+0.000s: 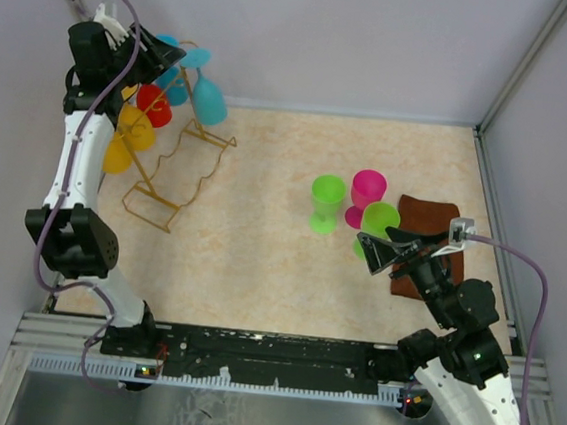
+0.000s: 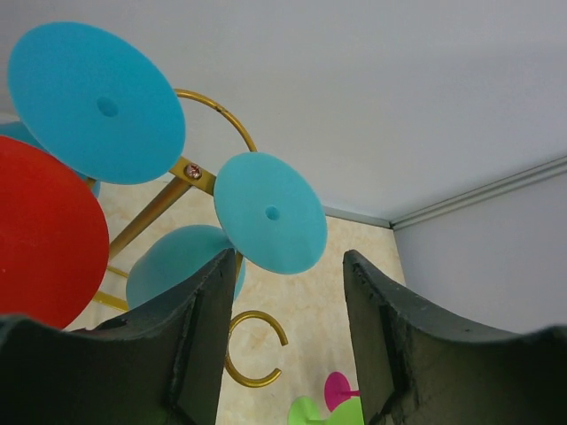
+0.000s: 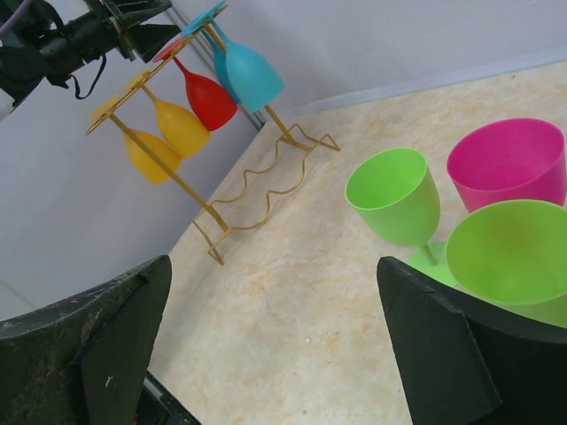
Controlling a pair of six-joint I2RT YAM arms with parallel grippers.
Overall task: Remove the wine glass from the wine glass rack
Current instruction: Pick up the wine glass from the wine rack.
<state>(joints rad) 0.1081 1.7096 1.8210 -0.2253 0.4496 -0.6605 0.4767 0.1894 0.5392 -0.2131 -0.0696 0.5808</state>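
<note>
The golden wire rack (image 1: 179, 174) stands at the far left with its wavy base on the table. Two blue glasses (image 1: 209, 100), a red one (image 1: 154, 106) and two yellow ones (image 1: 128, 139) hang upside down from it. My left gripper (image 1: 170, 57) is open and empty, high beside the rack's top. In the left wrist view (image 2: 288, 292) the round foot of a blue glass (image 2: 270, 212) sits just beyond its fingertips, next to an empty hook (image 2: 252, 350). My right gripper (image 1: 385, 252) is open and empty, raised at the right; the rack also shows in its wrist view (image 3: 257, 190).
Two green glasses (image 1: 327, 202) (image 1: 379, 222) and a pink glass (image 1: 368, 193) stand upright right of centre, close to my right gripper. A brown cloth (image 1: 431, 227) lies beside them. Grey walls close in the far and left sides near the rack.
</note>
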